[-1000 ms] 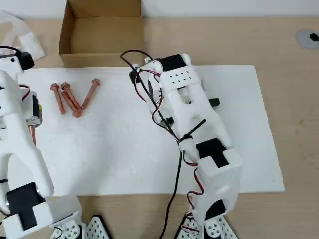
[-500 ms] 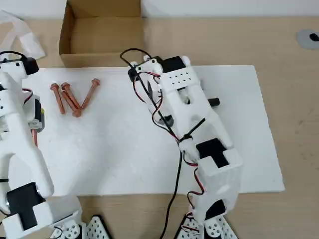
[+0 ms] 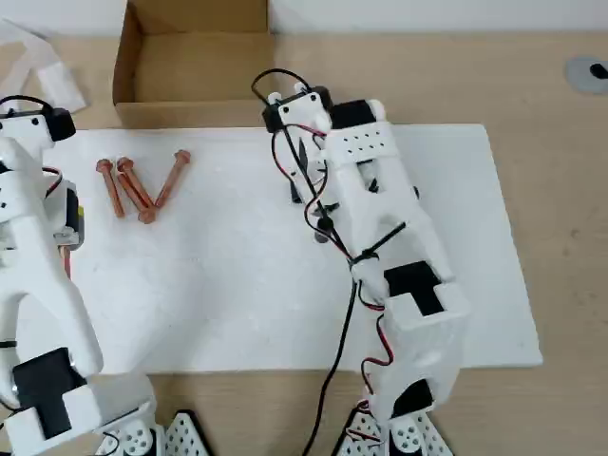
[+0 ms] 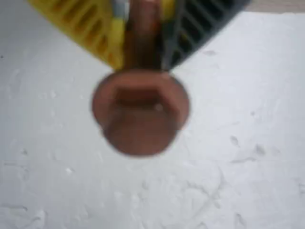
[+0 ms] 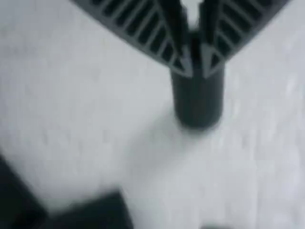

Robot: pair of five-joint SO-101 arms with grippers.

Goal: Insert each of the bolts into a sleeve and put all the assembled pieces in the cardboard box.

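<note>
Left pincer (image 4: 143, 59) grips bolt (image 4: 140, 112); right pincer (image 5: 194, 64) grips sleeve (image 5: 198, 102)

1. A white mat (image 3: 209, 285) covers the middle of my wooden table (image 3: 560, 190).
2. 1 grey disc (image 3: 584, 73) sits on bare wood near the far right edge.
3. Some whitish wrap (image 3: 38, 62) lies off the mat, far left.

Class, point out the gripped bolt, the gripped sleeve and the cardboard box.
bolt (image 4: 139, 112): left wrist view, on its head.
sleeve (image 5: 197, 95): right wrist view, on its side.
cardboard box (image 3: 180, 114): high view, on its front wall.
</note>
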